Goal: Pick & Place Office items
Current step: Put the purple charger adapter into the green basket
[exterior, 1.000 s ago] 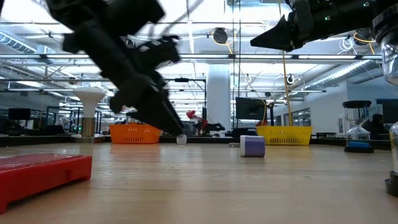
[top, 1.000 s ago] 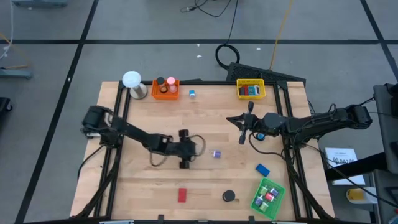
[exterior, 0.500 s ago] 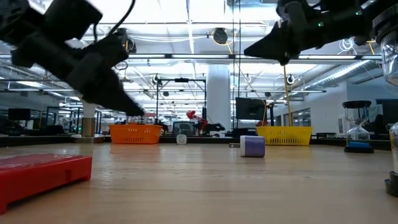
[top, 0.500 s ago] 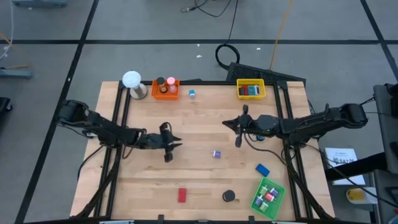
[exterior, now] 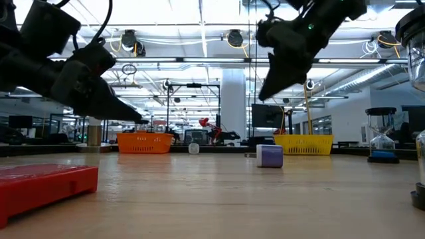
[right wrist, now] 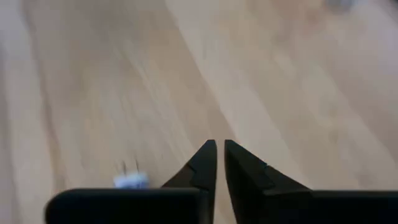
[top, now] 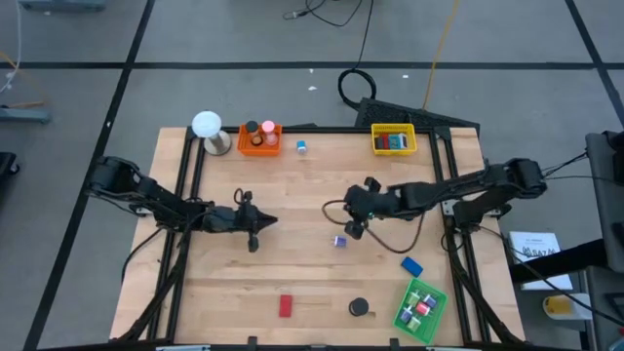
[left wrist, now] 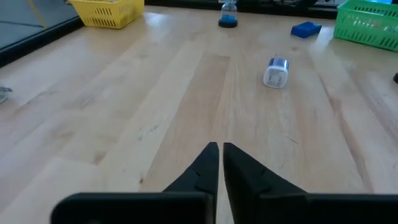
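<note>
Right hand [top: 355, 230], fingers pinched together and empty, hangs just beside the small purple-and-white clip [top: 339, 240] mid-worktop [top: 292, 268]; left hand [top: 255, 226], likewise closed and empty, hovers apart, nothing between.

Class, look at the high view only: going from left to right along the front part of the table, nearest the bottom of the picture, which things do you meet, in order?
Red block → black disc → blue block → green tray. The blue block lies a little farther back than the others.
</note>
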Tool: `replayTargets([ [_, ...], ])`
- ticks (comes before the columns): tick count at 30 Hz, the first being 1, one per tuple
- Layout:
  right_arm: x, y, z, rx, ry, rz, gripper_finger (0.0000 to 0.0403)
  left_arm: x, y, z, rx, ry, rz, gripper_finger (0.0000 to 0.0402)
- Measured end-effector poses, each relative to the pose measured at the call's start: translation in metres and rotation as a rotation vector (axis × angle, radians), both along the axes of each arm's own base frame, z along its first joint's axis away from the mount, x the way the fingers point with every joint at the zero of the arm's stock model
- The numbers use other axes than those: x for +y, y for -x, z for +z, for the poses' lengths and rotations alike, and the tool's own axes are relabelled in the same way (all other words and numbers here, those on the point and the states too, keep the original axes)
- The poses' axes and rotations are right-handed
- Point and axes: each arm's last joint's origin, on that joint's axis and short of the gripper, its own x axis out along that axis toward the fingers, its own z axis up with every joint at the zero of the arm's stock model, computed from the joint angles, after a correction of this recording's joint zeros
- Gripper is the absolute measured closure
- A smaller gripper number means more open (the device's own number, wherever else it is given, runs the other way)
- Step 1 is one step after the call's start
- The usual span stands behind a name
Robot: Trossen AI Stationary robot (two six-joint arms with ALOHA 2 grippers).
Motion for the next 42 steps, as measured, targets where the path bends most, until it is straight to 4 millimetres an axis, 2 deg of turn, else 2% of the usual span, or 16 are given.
replayTargets([
  [6,0.018,-0.013,-0.004,0.209,-0.08,0.016,0.032,0.0,-0.002,0.001,-0.004,-0.002,-0.001,0.0353],
  [10,0.032,-0.02,-0.003,0.205,-0.171,0.075,0.0272,0.0,-0.002,0.001,-0.003,-0.003,-0.002,0.0349],
  [14,0.043,-0.018,-0.003,0.21,-0.187,0.086,0.0223,0.0,-0.002,0.001,-0.002,-0.004,-0.003,0.035],
  [22,0.062,-0.031,-0.03,0.23,-0.187,0.07,0.0141,0.0,-0.002,0.001,-0.002,-0.005,-0.003,0.035],
  [26,0.061,-0.035,-0.041,0.261,-0.179,0.067,0.0113,0.0,-0.002,0.001,-0.002,-0.004,-0.004,0.035],
  [31,0.06,-0.039,-0.049,0.274,-0.152,0.093,0.0105,0.0,-0.002,0.001,-0.002,-0.004,-0.004,0.035],
  [37,0.059,-0.051,-0.075,0.353,-0.1,0.144,0.012,0.0,-0.002,0.001,-0.002,-0.004,-0.004,0.035],
  [42,0.06,-0.06,-0.076,0.369,-0.077,0.176,0.0148,0.0,-0.002,0.001,-0.002,-0.004,-0.004,0.035],
])
